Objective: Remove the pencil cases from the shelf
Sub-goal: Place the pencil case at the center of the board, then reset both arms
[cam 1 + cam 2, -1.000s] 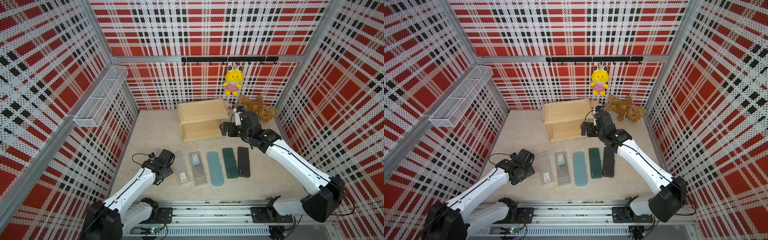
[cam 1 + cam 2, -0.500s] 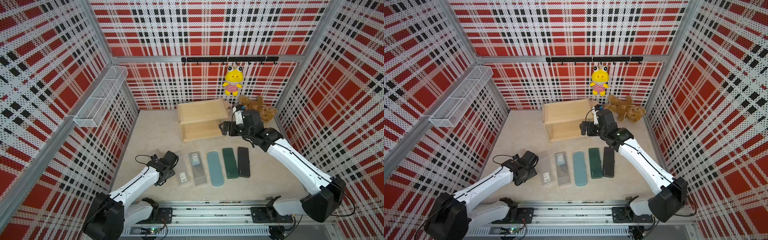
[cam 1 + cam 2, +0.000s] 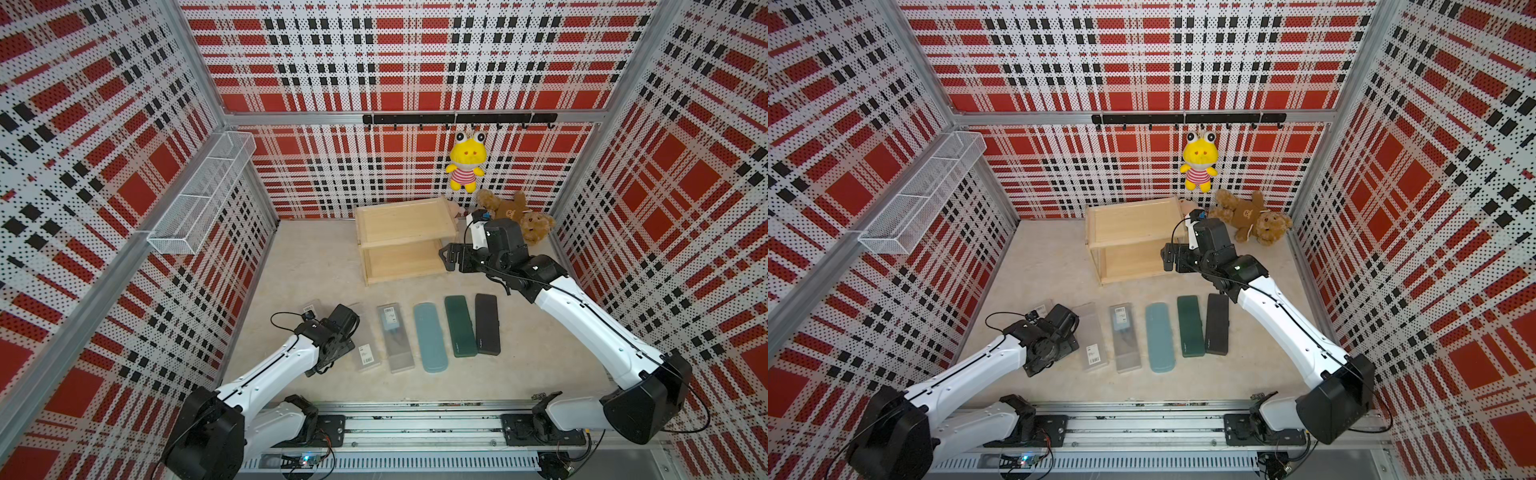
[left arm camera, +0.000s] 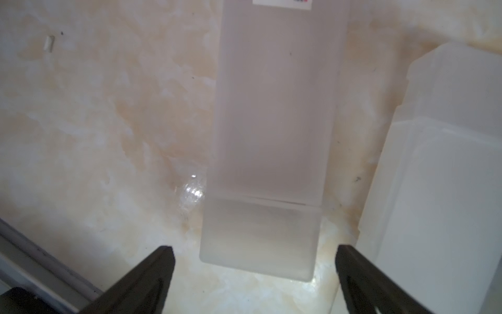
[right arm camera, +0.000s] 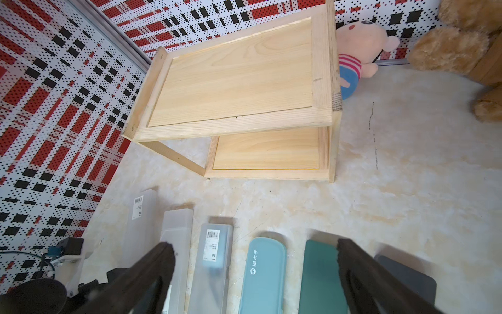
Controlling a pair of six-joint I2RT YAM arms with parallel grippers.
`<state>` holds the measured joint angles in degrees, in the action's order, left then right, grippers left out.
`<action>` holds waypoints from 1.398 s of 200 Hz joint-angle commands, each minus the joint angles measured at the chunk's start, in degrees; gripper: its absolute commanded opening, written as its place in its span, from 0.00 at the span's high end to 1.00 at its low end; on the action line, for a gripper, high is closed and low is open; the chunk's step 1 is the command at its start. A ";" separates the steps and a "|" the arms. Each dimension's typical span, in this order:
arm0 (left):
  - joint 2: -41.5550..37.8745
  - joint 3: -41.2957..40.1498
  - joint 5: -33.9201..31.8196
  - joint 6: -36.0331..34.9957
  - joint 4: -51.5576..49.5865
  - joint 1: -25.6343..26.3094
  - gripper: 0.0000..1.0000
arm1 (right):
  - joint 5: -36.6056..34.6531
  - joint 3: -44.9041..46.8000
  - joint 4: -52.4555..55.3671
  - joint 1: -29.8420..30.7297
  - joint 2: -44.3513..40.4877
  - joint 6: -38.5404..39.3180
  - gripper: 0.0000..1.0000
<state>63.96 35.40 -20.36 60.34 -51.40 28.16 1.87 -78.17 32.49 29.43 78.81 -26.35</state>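
Frosted case (image 4: 271, 122) below downturned left end effector (image 4: 254, 248) (jaws apart) | right end effector (image 5: 254, 243) beside shelf (image 5: 231, 76), agape

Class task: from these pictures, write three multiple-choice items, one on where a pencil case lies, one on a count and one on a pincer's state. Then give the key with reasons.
1. The black pencil case lies in the row at: A. the robot's right end; B. the middle; C. the robot's left end.
2. The pencil cases on the tabletop number: A. four; B. five; C. six.
3. At the frosted case, the left pincer is: A. clamped on it; B. open, fingers clear of it on both sides; C. shut beside it.

Key: A, its only neighbour is the dark green case, on its left. C, six show in both top views, one partly under the left arm. B, the left wrist view shows gaps at both fingers.
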 commanded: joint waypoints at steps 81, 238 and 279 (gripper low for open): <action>-10.07 13.64 -30.38 -35.54 26.58 -4.54 0.01 | -4.03 -4.53 0.20 -3.89 -3.49 0.50 0.00; 14.44 -17.13 -1.41 -55.68 108.77 -26.02 0.01 | -23.04 21.27 -17.77 -19.71 -10.19 6.40 0.00; 18.77 -20.88 1.09 -55.50 118.99 -26.83 0.01 | -22.16 29.65 -25.51 -25.00 -12.88 7.34 0.00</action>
<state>81.25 16.93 -22.39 6.02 57.69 2.20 -19.27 -51.66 14.57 6.61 68.29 -20.38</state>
